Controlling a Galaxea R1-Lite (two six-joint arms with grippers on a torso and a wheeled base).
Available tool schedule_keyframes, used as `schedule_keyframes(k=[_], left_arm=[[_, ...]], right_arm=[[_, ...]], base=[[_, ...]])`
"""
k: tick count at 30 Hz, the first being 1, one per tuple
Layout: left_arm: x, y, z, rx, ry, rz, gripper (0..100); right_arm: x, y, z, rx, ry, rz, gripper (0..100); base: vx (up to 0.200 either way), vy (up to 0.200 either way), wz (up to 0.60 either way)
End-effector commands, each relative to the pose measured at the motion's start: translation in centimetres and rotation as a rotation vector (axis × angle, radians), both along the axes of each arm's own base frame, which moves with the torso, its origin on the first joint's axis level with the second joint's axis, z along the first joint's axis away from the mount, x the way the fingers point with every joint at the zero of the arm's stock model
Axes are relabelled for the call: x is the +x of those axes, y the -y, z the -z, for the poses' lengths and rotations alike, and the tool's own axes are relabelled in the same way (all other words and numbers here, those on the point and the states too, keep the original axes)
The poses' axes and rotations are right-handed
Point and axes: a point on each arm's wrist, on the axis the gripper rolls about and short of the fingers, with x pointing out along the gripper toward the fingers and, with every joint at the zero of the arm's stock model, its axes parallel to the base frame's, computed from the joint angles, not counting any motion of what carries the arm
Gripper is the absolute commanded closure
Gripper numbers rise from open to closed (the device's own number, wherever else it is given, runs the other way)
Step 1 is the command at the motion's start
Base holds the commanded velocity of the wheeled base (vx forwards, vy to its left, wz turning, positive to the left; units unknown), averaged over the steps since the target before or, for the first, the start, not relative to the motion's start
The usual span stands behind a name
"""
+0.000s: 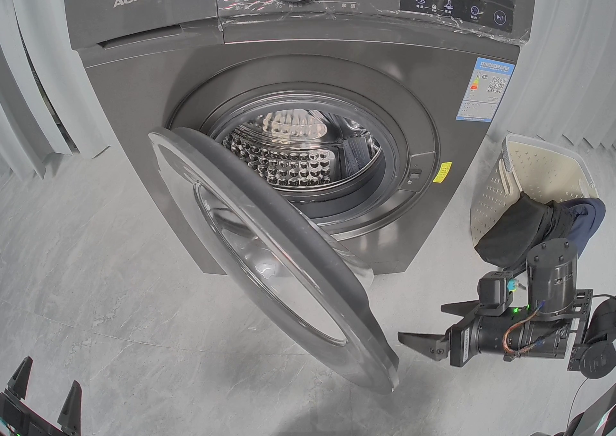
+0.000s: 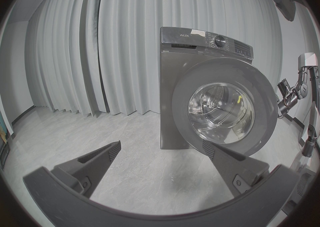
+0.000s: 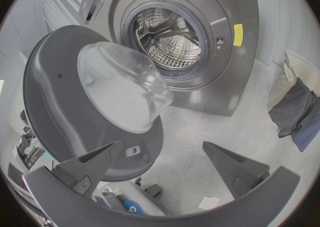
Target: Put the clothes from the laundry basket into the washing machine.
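Observation:
The grey washing machine (image 1: 301, 104) stands with its round door (image 1: 276, 258) swung open toward me and the steel drum (image 1: 298, 149) exposed. A cream laundry basket (image 1: 545, 168) sits on the floor at the machine's right side, with dark and blue clothes (image 1: 532, 229) draped over its front rim. My right gripper (image 1: 436, 325) hovers open and empty in front of the basket, level with the door's edge, fingers pointing left. My left gripper (image 1: 45, 386) is open low at the bottom left, far from the machine. In the right wrist view the clothes (image 3: 296, 110) hang from the basket (image 3: 300, 70).
White curtains (image 2: 100, 44) line the wall behind and left of the machine. Grey tiled floor (image 1: 96, 251) spreads left of the open door. The door juts out between the two arms.

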Motion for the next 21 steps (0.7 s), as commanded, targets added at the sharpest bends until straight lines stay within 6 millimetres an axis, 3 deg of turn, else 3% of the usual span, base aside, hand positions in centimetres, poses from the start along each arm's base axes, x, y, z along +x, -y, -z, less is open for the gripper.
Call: schedule_keyframes(k=[1,6,21], left_arm=[[0.0,0.0,0.5,-0.001,-0.002,-0.001,0],[0.0,0.0,0.5,-0.001,0.0,-0.001,0],[0.0,0.0,0.5,-0.001,0.0,-0.001,0]], right_arm=[[1.3,0.4,0.0,-0.011,0.009,0.069,0],[1.4,0.1,0.3,-0.022,-0.001,0.061,0],[-0.3,-3.2,1.3,-0.014,-0.031,-0.071,0]], base=[[-0.2,0.0,0.0],[-0.2,0.0,0.0],[0.0,0.0,0.0]])
